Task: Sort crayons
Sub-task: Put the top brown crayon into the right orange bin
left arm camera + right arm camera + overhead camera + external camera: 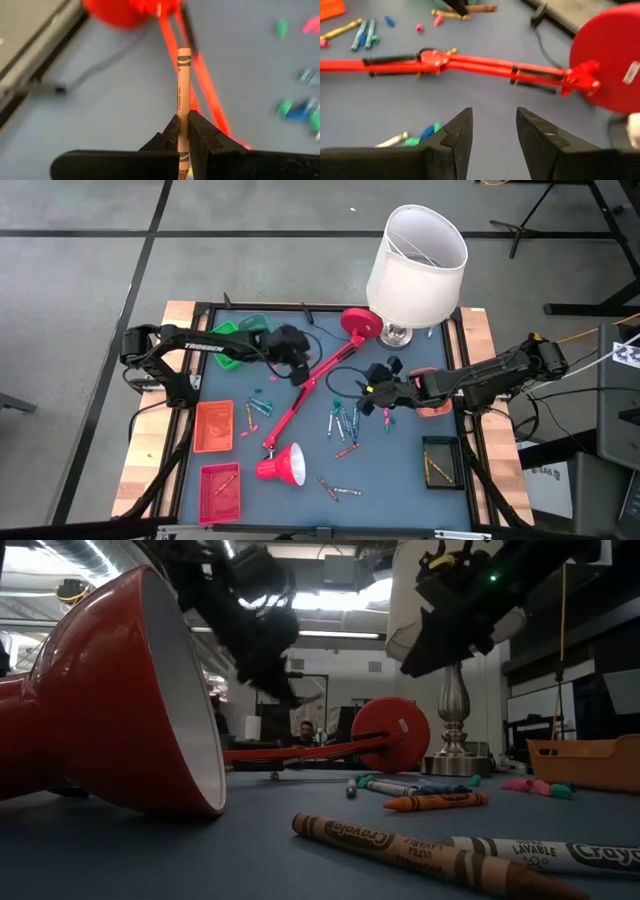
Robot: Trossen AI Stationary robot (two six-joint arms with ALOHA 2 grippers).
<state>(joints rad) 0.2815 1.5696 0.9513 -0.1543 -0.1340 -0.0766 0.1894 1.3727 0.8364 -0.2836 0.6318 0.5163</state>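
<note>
My left gripper [296, 368] hangs over the red lamp's arm [305, 385], shut on a brown crayon [183, 75]. That crayon also shows far off in the right wrist view [479, 8]. My right gripper [375, 397] stands open above the table, close to a cluster of crayons [345, 423]; nothing is between its fingers [457, 135]. More crayons lie loose near the orange tray [258, 408] and toward the near edge [340, 490]. In the low view a brown crayon [400, 850] and an orange crayon [435, 802] lie flat on the mat. My left gripper pinches the brown crayon by its one end [183, 114] between its two fingers [206, 137]. The crayon lies across the fingers and sticks out mostly to one side of them. It is lifted clear of the table, over the lamp's arm.
The red lamp lies across the mat, with its base [360, 323] far and its shade [283, 467] near. A white-shaded lamp [415, 265] stands at the far right. Trays stand around: green [240, 340], orange [213, 425], red [220, 485], dark [440, 462].
</note>
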